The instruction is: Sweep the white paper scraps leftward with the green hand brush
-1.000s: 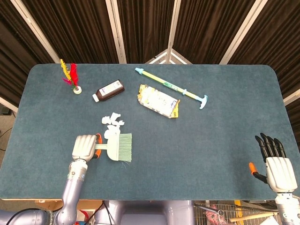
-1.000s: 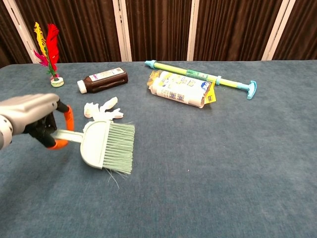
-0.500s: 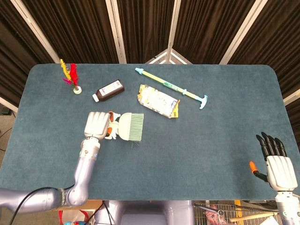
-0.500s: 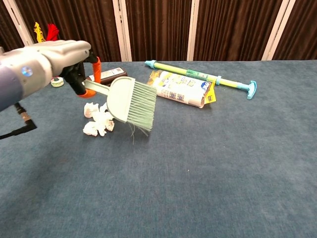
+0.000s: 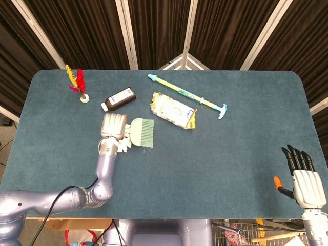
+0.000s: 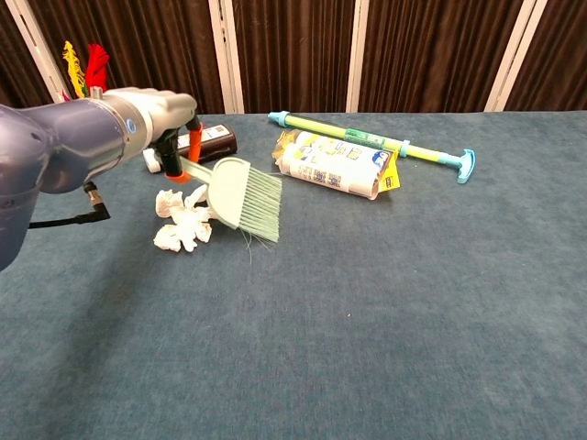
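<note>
My left hand [image 5: 114, 125] [image 6: 151, 112] grips the handle of the green hand brush [image 5: 140, 132] [image 6: 241, 197]. The brush is raised and tilted, its bristles pointing right, just right of the white paper scraps [image 6: 182, 219] [image 5: 123, 145]. The scraps lie in a small clump on the blue table, partly hidden under my hand in the head view. My right hand [image 5: 303, 179] rests open at the table's front right corner, holding nothing, far from the scraps. It does not show in the chest view.
A brown bottle [image 5: 119, 99] lies behind the scraps, a shuttlecock with red and yellow feathers [image 5: 77, 83] at the far left. A printed packet [image 5: 173, 110] and a long yellow-green stick [image 5: 187, 95] lie to the right of the brush.
My left hand has carried the brush from the near side of the scraps up and away to their right side, then lowered it a little.
</note>
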### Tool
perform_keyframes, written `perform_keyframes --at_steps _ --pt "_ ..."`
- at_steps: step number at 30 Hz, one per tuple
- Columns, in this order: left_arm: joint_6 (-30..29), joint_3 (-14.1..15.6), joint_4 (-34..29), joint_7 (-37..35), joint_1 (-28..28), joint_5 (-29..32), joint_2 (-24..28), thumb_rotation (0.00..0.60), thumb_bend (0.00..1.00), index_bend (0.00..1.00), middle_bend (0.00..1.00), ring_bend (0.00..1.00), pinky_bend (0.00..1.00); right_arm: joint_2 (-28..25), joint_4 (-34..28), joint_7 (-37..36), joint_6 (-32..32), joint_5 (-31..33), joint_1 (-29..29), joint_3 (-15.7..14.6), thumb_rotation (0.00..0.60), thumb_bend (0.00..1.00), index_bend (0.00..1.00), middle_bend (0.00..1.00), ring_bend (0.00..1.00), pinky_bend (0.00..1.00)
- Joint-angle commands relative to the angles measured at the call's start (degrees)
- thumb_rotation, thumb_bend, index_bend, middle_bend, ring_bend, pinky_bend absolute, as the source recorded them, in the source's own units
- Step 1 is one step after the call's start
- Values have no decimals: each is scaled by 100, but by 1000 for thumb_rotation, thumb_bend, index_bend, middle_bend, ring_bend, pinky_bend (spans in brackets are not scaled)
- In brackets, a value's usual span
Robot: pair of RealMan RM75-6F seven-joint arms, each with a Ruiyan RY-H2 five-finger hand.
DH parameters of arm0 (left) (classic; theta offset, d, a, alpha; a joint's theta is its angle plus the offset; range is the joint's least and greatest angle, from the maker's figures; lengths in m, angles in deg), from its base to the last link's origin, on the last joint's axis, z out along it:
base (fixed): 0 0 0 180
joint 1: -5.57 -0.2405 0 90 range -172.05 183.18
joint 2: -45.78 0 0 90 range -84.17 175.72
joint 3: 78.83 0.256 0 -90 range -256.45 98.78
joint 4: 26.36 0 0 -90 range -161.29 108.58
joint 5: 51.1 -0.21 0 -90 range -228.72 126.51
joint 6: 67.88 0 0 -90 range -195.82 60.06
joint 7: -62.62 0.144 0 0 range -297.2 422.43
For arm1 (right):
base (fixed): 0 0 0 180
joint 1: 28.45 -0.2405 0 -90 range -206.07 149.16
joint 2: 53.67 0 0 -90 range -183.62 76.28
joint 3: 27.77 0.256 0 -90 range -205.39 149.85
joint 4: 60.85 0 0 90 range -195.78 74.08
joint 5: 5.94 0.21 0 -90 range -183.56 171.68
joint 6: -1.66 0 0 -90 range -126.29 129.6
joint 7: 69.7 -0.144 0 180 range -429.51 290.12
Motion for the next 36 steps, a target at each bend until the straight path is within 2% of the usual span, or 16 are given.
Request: perform_keyframes --at_steps 1,7,14,17,19,20,21,26,31,36 --pt "68 128 107 81 -5 217 165 600 793 791 1000 1000 1000 -6 -10 -1 -1 8 6 -2 600 376 0 0 0 0" --pt "-40 366 -101 27 -336 424 765 600 794 791 1000 1000 1000 -16 -22 29 46 30 28 16 600 376 0 0 0 0" --pt "-29 816 -734 -311 -1050 404 2102 600 794 791 1000 1000 1000 -15 -59 89 66 16 36 14 600 376 0 0 0 0" --pt "66 736 -929 -826 -1360 308 2710 600 794 791 1000 1000 1000 5 -70 143 84 -14 31 16 600 376 0 0 0 0" --pt "194 641 -1061 -1153 -1436 201 2899 600 794 791 1000 1000 1000 11 -72 153 83 -9 29 19 600 376 0 0 0 0" --pt "267 504 -1179 -1479 -1462 67 2986 600 794 791 1000 1000 1000 15 -75 162 86 -3 27 26 600 376 0 0 0 0" --pt "312 416 -1291 -1701 -1453 -95 3009 600 794 792 1000 1000 1000 17 -75 166 84 -1 26 28 600 376 0 0 0 0" --pt "338 406 -1547 -2046 -1272 -523 2825 600 794 791 1000 1000 1000 20 -68 165 75 26 29 33 600 376 0 0 0 0" --pt "239 655 -1390 -1731 -680 -543 1906 600 794 791 1000 1000 1000 -13 -63 82 80 77 54 43 600 376 0 0 0 0" --pt "130 812 -1035 -1499 -397 -366 1379 600 794 792 1000 1000 1000 -24 -53 35 72 113 65 51 600 376 0 0 0 0"
